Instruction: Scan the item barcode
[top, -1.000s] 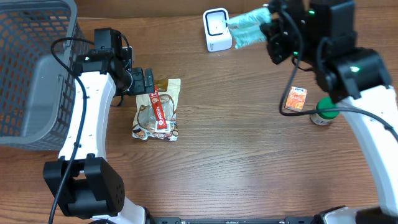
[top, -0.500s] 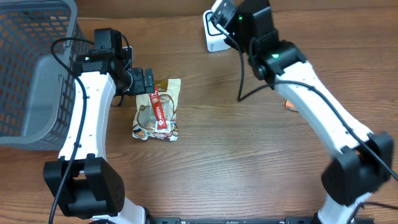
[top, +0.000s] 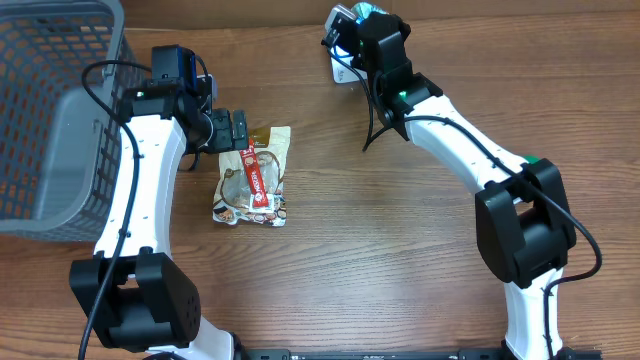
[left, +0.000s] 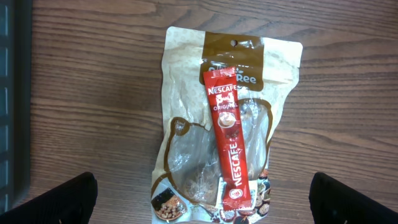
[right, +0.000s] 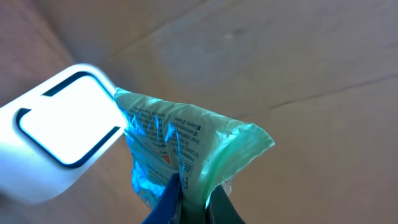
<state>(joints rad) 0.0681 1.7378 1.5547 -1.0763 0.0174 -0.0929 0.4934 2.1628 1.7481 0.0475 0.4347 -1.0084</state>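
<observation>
A pale green plastic packet (right: 186, 146) with printed text is pinched at its lower edge, my right gripper (right: 194, 200) shut on it. It hangs right beside the white scanner (right: 59, 140), its printed face turned toward the scanner's window. From overhead, the right gripper (top: 350, 25) sits over the scanner (top: 345, 68) at the table's far edge and hides most of the packet. My left gripper (left: 202, 202) is open, its dark fingertips (left: 53, 199) wide apart above a tan snack bag (left: 186, 118) with a red Nescafe stick (left: 229, 146) lying on it.
A grey mesh basket (top: 45, 110) stands at the far left. The snack bag (top: 255, 178) lies left of centre on the wooden table (top: 380, 250). A bit of green (top: 531, 159) shows behind the right arm's elbow.
My right arm has swung from the right side leftward, carrying the green packet over and against the scanner. The left arm and the snack bag have stayed put.
</observation>
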